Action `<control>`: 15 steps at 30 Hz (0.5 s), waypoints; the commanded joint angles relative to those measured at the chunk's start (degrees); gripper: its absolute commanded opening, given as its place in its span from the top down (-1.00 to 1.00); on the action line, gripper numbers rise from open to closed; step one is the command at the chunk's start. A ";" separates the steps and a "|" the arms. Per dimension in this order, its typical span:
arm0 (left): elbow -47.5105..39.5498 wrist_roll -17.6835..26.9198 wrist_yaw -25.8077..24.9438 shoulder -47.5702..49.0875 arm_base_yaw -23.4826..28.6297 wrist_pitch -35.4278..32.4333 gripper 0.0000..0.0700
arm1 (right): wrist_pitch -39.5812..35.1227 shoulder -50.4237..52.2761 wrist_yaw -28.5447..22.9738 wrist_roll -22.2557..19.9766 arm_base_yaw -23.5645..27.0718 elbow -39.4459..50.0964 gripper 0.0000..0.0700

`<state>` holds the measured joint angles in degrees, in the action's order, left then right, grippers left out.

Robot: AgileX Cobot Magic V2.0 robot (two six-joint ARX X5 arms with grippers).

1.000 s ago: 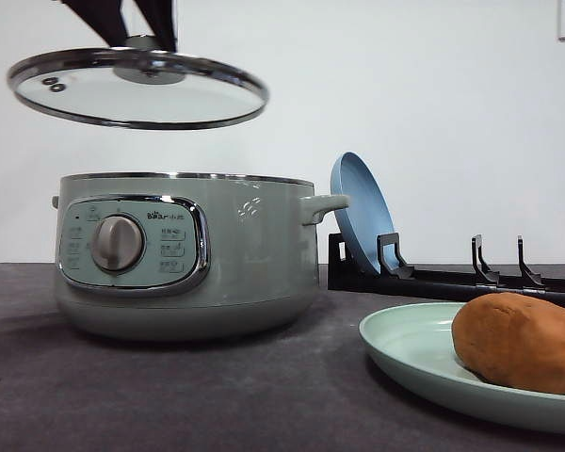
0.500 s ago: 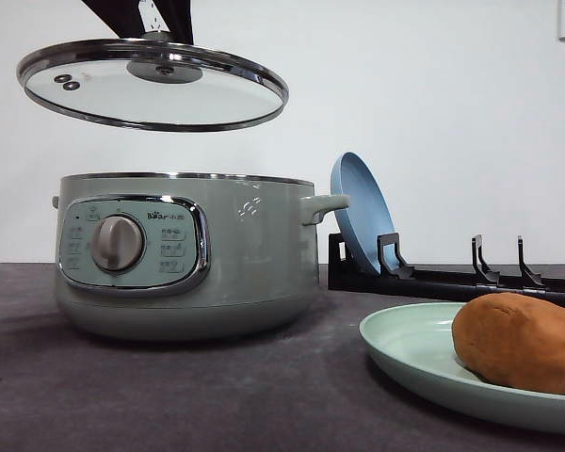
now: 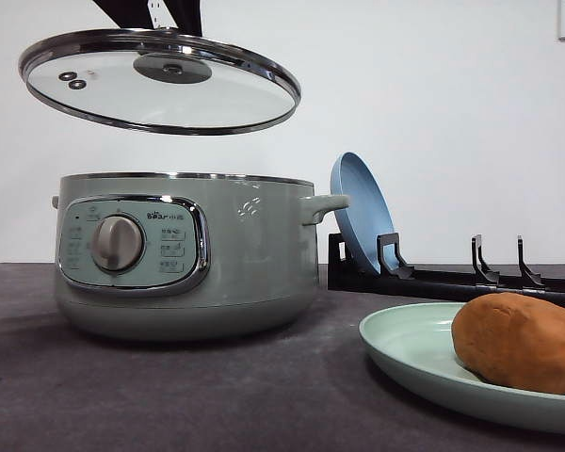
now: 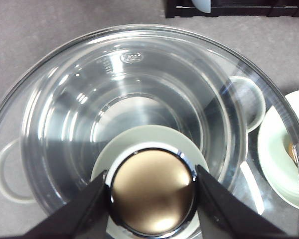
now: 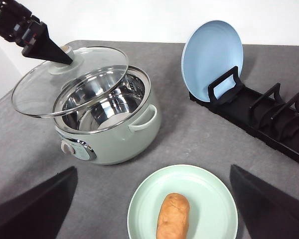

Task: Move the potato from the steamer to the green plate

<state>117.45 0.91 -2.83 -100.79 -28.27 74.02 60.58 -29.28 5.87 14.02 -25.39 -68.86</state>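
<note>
The orange-brown potato (image 3: 520,342) lies on the pale green plate (image 3: 405,348) at the front right of the table. The sage-green steamer (image 3: 245,264) stands at the left, uncovered, and its steel bowl (image 5: 102,107) has no potato in it. My left gripper (image 3: 158,17) is shut on the knob of the glass lid (image 3: 160,85) and holds it tilted above the steamer. In the left wrist view both fingers (image 4: 84,209) clamp the knob (image 4: 152,191). My right gripper (image 5: 153,172) hangs open over the green plate (image 5: 209,199) and the potato (image 5: 173,216).
A black dish rack (image 3: 452,278) runs along the back right, with a blue plate (image 3: 360,212) standing in its first slot. Bare grey table lies between the steamer and the green plate. A white wall is behind.
The left gripper has carried the lid a little to the right and tilted it more, still above the steamer. Potato, plate and steamer have not moved.
</note>
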 commanded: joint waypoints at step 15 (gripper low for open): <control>1.66 1.13 0.12 -7.69 -0.61 -2.28 1.00 | -0.55 -0.17 0.04 1.25 -0.24 -0.98 -0.77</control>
<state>117.40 1.08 -2.81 -107.90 -28.53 73.43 60.60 -29.28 5.91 14.48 -25.39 -68.86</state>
